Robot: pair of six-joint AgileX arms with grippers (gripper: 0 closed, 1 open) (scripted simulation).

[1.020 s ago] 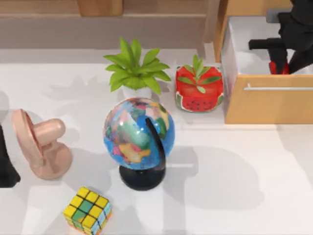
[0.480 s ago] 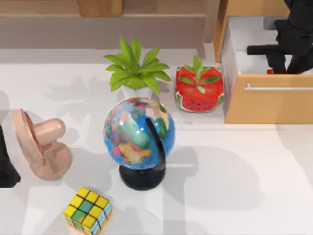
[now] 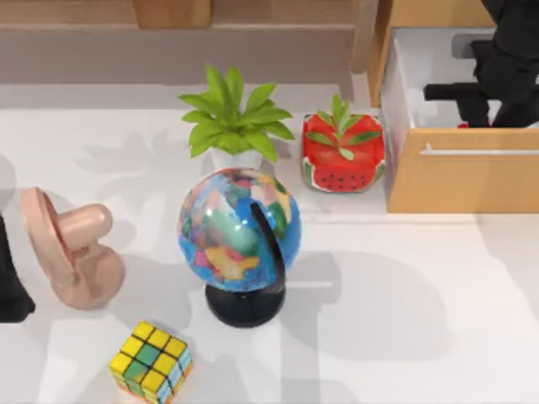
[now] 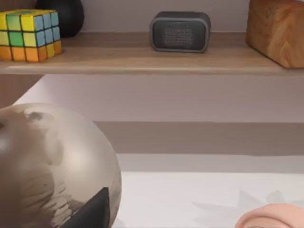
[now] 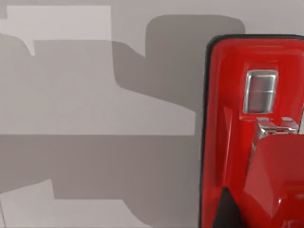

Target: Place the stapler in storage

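- Currently, right gripper (image 3: 487,105) sits inside the wooden drawer box (image 3: 463,181); finger state cannot be told.
- Glossy red stapler (image 5: 251,142) lies against white interior, metal plate visible.
- Left arm parked at the table's left edge.

Hidden and cropped parts

The right arm's black gripper (image 3: 498,80) covers the glossy red wedge-shaped stapler (image 5: 251,137) inside the light wooden drawer box with white interior (image 3: 459,177) — its fingers cannot be made out. In the right wrist view the stapler is cut off at the edge. The left arm's black body (image 3: 10,282) is cropped at the table's left edge — its gripper is out of frame.
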